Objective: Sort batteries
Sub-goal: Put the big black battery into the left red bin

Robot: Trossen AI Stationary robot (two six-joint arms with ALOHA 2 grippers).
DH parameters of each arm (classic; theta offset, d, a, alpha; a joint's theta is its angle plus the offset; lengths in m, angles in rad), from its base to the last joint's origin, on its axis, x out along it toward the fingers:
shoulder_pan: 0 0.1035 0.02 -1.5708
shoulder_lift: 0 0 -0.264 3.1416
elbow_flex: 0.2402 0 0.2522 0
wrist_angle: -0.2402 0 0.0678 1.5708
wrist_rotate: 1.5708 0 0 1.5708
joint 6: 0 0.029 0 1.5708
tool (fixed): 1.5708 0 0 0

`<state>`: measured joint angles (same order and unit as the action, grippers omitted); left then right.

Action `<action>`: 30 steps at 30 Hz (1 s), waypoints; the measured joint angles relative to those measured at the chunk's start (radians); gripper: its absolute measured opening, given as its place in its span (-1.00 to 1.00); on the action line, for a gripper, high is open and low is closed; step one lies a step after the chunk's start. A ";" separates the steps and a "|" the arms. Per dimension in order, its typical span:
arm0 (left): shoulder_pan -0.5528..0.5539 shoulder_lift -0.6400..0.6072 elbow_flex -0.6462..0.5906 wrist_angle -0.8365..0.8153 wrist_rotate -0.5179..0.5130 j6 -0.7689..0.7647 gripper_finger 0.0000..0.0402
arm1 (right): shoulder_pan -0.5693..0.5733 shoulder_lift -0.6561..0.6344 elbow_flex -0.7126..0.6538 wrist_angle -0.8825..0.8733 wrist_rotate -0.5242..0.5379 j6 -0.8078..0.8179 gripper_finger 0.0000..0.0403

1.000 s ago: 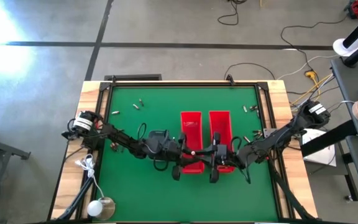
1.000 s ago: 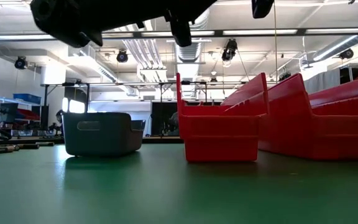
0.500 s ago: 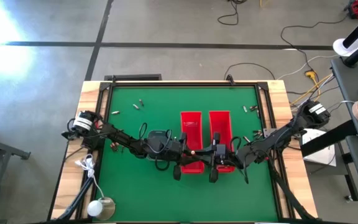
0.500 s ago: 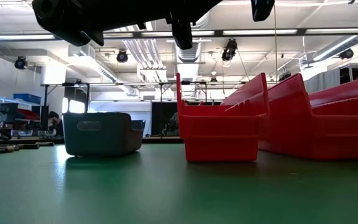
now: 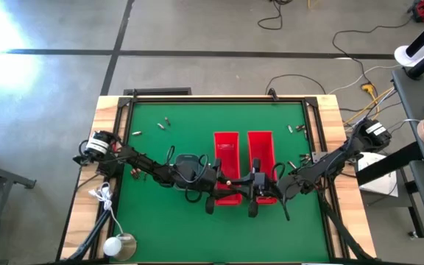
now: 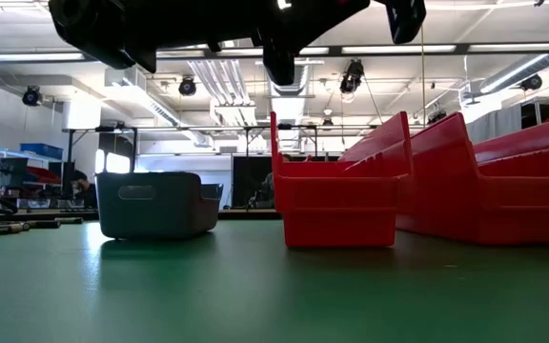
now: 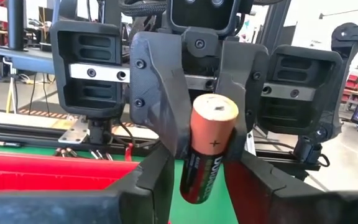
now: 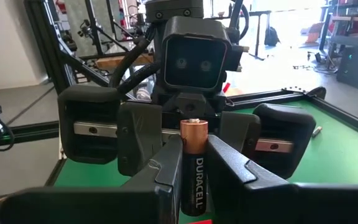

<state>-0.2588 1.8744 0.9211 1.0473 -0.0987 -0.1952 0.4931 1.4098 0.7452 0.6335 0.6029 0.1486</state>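
One battery [image 7: 207, 155], copper-topped with a black body, stands upright in the air between my two grippers. They face each other over the near ends of two long red bins [image 5: 226, 151] [image 5: 260, 151]. My right gripper [image 8: 194, 155] is shut on it. My left gripper [image 7: 199, 177] is open, and its fingers stand on either side of the battery's lower part with a gap on each side. In the high view my left gripper [image 5: 228, 184] and my right gripper [image 5: 241, 185] meet tip to tip. More batteries [image 5: 164, 123] [image 5: 297, 128] lie loose on the green mat. My right gripper pinches the battery's black body [image 8: 194, 163] between its two fingers [image 8: 169, 165], just below the copper end. The fingers reach in level from the table's right side and lie across the battery. The battery stands upright, copper end up, lifted clear above the bins.
The red bins [image 6: 336, 205] [image 6: 503, 181] stand side by side at mid table, running near to far. A small grey tray [image 6: 155, 202] sits left of them. Wooden frame edges [image 5: 109, 118] border the mat, and open mat lies near the front edge [image 5: 219, 243].
Both grippers have stayed above the bins' near ends and have tipped a little. In the low view their dark shapes at the top now reach slightly lower and wider.
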 joint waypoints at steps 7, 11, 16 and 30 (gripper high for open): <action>0.000 -0.027 0.000 -0.121 -0.001 0.002 -0.65 | 0.000 -0.002 0.000 -0.037 -0.001 0.019 -0.74; -0.001 -0.046 -0.001 -0.146 -0.007 0.003 -0.86 | 0.000 -0.002 0.000 -0.054 0.001 0.045 -0.74; -0.001 -0.052 -0.002 -0.146 -0.015 0.003 -0.76 | 0.000 -0.002 0.002 -0.052 0.001 0.038 -0.74; -0.002 -0.058 -0.002 -0.146 -0.045 -0.004 -0.49 | 0.000 -0.001 0.000 -0.060 0.002 0.035 -0.74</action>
<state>-0.2607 1.8168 0.9195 0.9018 -0.1440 -0.1991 0.4931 1.4086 0.7452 0.5737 0.6052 0.1833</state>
